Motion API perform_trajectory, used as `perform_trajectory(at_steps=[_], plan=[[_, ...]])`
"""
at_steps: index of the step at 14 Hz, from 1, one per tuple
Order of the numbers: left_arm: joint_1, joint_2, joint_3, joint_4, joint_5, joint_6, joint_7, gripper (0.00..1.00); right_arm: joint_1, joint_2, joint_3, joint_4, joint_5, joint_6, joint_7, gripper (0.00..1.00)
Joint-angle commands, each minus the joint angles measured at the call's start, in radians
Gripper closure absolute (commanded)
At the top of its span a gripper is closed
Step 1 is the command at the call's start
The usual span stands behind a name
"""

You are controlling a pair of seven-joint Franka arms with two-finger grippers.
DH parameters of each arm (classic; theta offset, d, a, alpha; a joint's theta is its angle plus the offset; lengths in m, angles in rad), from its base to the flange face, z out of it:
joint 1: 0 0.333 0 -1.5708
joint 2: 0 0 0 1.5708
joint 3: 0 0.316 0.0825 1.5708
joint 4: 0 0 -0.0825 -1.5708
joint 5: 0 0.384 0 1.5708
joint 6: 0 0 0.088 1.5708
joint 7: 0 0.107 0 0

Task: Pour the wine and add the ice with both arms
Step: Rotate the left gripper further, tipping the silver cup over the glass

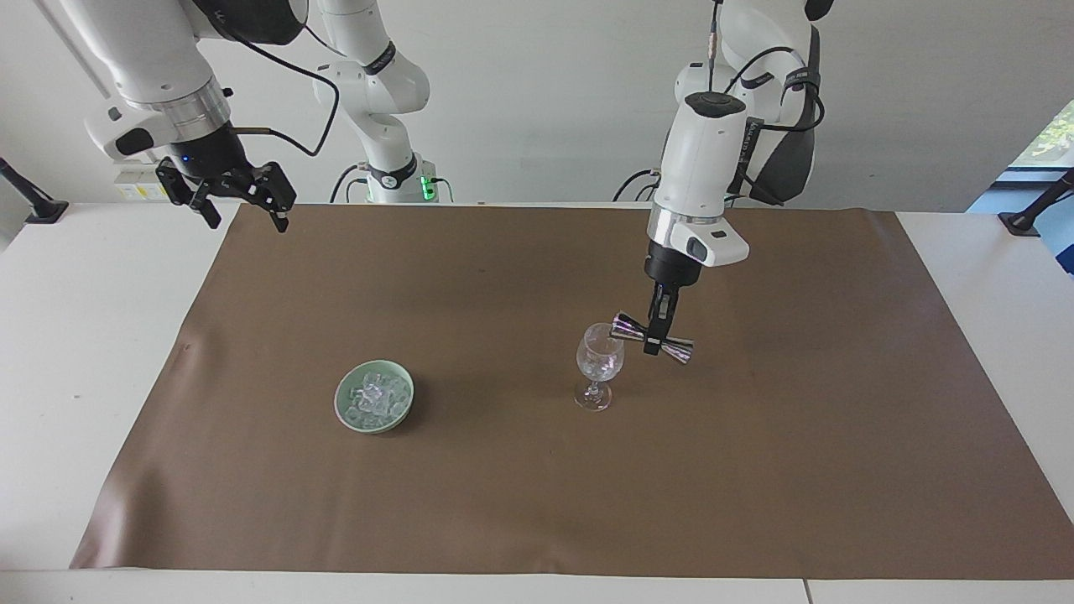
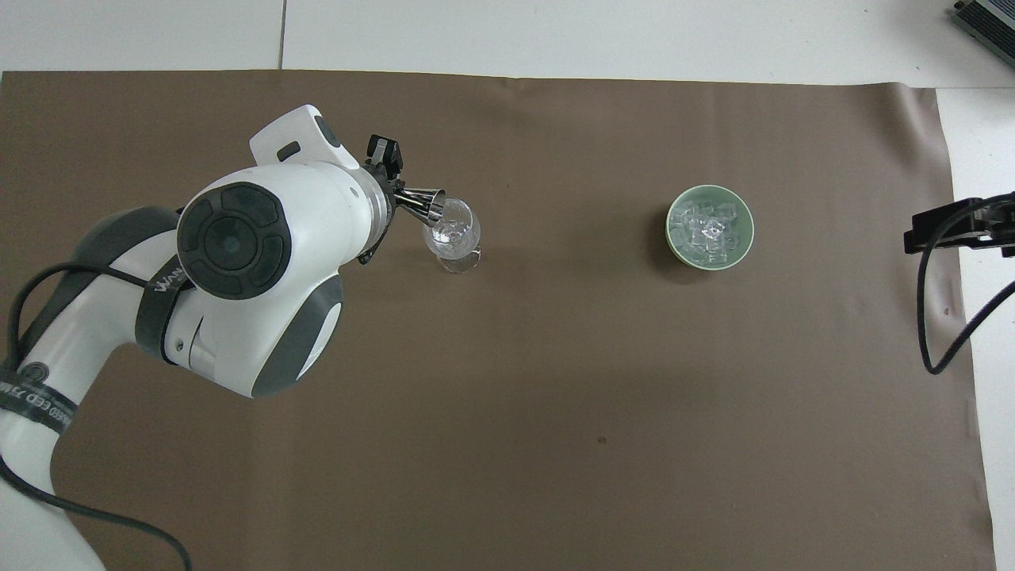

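Left gripper [image 1: 654, 340] clamped tight on the waist of a metal jigger [image 1: 652, 338], held sideways with one mouth at the rim of the wine glass [image 1: 599, 366] standing on the brown mat [image 1: 755, 470] just below and beside the fingers. Right gripper [image 1: 243, 207] spread wide and holding nothing, waiting up over the mat's corner at the right arm's end. Ice [image 1: 375, 396] heaped in the pale green bowl [image 1: 343, 410], well apart from both grippers, lying on the mat between the two, toward the right arm's end from the glass.
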Motion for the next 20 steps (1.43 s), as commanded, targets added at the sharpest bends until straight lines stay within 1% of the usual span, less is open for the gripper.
perform_trajectory(at_steps=[1,10,20], plan=[[-0.026,0.002,0.016,0.03,0.036,-0.046,-0.038,1.0,-0.004,-0.016,-0.002,-0.019,0.013,0.005,-0.023,0.0],[-0.036,0.005,0.014,0.03,0.102,-0.044,-0.044,1.0,-0.004,-0.016,-0.002,-0.019,0.013,0.005,-0.023,0.0],[-0.038,0.006,0.014,0.024,0.124,-0.044,-0.06,1.0,-0.004,-0.016,-0.002,-0.019,0.013,0.005,-0.023,0.0]])
